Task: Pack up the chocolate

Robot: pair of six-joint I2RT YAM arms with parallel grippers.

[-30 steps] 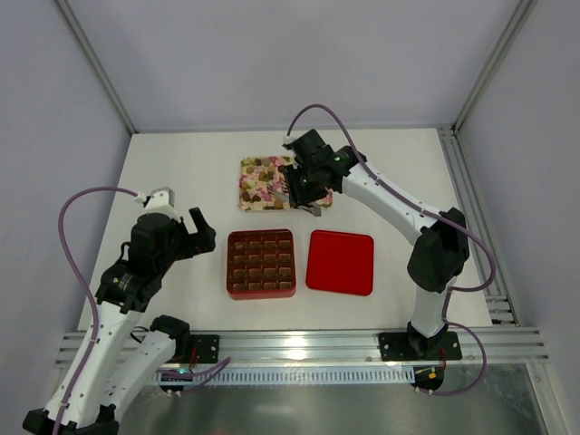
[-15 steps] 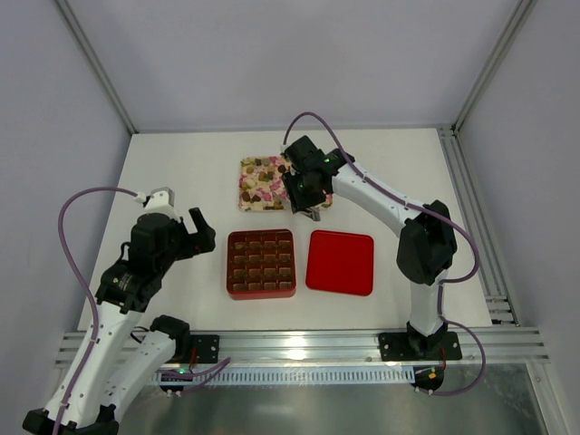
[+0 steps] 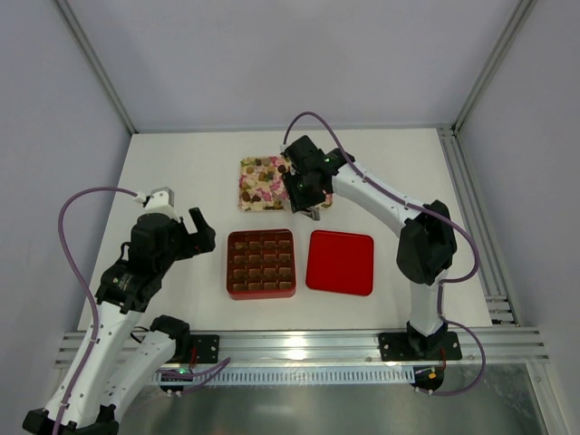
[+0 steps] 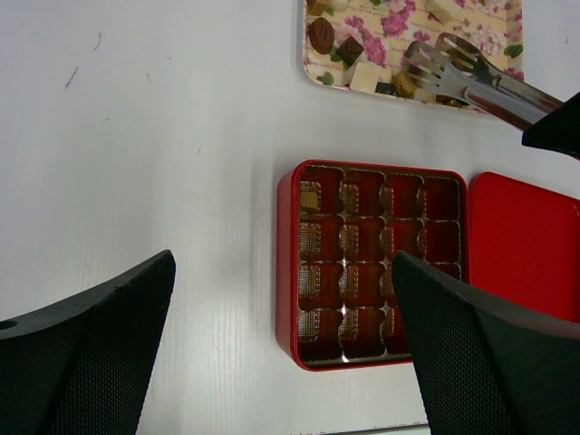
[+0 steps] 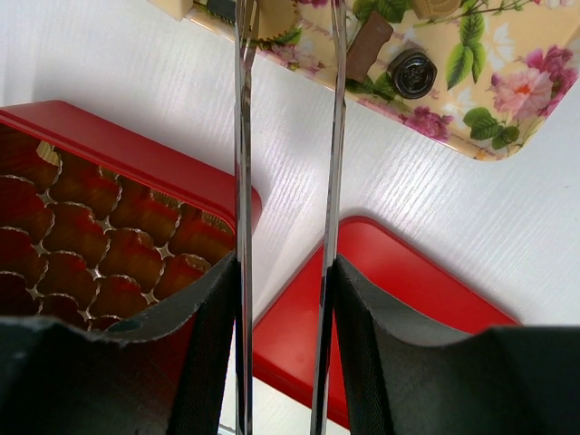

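Observation:
Several chocolate pieces [image 4: 322,34], dark, tan and whitish, lie on the floral tray [image 3: 256,172]. My right gripper [image 3: 304,192] hangs over the tray's right end, shut on metal tongs [image 4: 453,72]. The tongs' two arms [image 5: 240,181] stand apart, and their tips reach down among the pieces next to a tan one [image 5: 272,20]; I cannot tell whether they touch it. A round dark piece [image 5: 413,72] lies just right of the tongs. The red box [image 3: 228,265] with its brown insert sits below the tray. My left gripper [image 4: 285,362] hovers wide open to the left of the box, holding nothing.
The red lid [image 3: 341,262] lies flat just right of the box. Bare white table [image 4: 163,136] stretches to the left of the box and the tray. Grey walls and metal frame rails enclose the table.
The right arm came down a little over the tray in the last second and is still moving slowly. The left arm has not moved.

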